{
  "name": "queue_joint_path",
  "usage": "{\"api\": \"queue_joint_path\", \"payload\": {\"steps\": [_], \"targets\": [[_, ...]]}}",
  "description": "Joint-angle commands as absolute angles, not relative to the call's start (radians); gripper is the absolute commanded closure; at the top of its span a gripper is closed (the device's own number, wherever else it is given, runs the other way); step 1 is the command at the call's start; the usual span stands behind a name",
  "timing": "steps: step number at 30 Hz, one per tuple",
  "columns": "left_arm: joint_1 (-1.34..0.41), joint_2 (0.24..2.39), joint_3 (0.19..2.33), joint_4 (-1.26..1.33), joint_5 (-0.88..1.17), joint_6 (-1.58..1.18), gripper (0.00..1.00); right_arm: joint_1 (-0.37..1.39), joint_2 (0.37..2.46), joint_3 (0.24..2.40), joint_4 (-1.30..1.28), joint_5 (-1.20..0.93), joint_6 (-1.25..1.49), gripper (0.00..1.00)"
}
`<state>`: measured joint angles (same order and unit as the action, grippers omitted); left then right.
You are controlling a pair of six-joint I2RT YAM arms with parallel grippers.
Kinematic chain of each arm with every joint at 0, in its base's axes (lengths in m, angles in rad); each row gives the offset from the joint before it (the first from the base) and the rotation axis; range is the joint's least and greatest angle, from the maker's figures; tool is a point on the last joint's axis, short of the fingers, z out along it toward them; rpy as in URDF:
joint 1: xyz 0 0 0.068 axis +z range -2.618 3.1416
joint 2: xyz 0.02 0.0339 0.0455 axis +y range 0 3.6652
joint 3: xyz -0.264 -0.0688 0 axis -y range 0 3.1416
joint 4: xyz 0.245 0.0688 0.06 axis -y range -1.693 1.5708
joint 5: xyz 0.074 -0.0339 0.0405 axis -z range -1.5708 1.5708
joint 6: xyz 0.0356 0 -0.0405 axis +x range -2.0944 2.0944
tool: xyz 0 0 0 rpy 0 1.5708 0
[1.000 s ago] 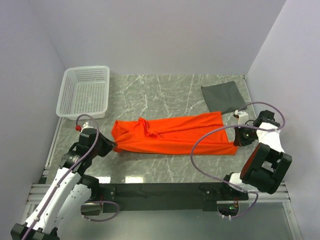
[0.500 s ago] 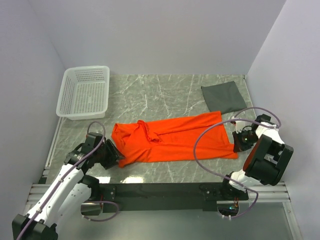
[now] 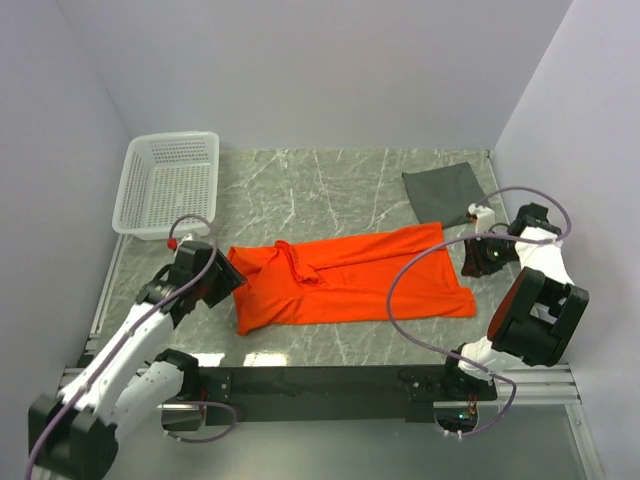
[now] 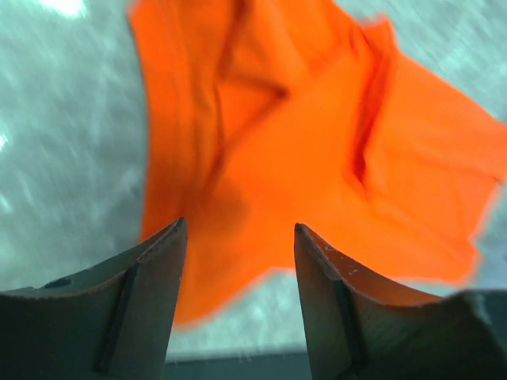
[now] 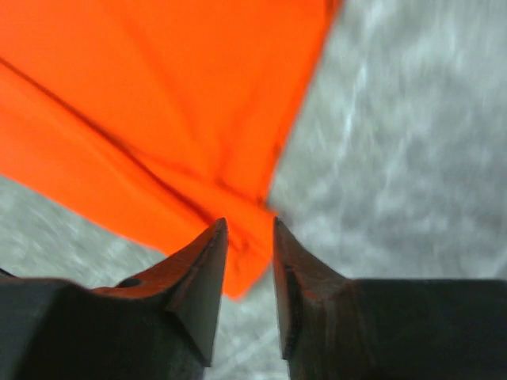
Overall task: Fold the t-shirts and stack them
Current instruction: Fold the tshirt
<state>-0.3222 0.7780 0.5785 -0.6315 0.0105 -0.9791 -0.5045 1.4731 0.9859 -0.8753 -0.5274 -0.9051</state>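
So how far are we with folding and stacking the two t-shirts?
Done: the plain dark grey cloth t-shirt lies folded at the far right corner of the marble table. In hand: the bright orange short-sleeved t-shirt looks folded into a long band; the left end effector and right end effector stand open at its ends, holding nothing. Left: fold the orange one smaller and stack the two, which lie apart.

The orange t-shirt (image 3: 350,278) is soft matt cloth, the table (image 3: 330,185) glossy marbled stone, the basket (image 3: 168,186) white plastic.
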Motion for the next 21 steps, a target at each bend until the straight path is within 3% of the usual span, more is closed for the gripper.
{"api": "queue_joint_path", "payload": {"steps": [1, 7, 12, 21], "targets": [[-0.315, 0.894, 0.61, -0.433, -0.156, -0.922, 0.39, -0.43, 1.518, 1.064, -0.809, -0.649, -0.772, 0.61], [-0.288, 1.165, 0.673, -0.261, -0.195, -0.864, 0.43, -0.316, 1.667, 1.204, -0.675, -0.658, -0.576, 0.6], [-0.27, 1.308, 0.759, -0.218, -0.176, -0.836, 0.55, -0.301, 1.79, 1.339, -0.689, -0.678, -0.512, 0.6], [-0.245, 1.466, 0.848, -0.244, -0.17, -0.827, 0.61, -0.268, 1.815, 1.355, -0.657, -0.632, -0.465, 0.6]]}}
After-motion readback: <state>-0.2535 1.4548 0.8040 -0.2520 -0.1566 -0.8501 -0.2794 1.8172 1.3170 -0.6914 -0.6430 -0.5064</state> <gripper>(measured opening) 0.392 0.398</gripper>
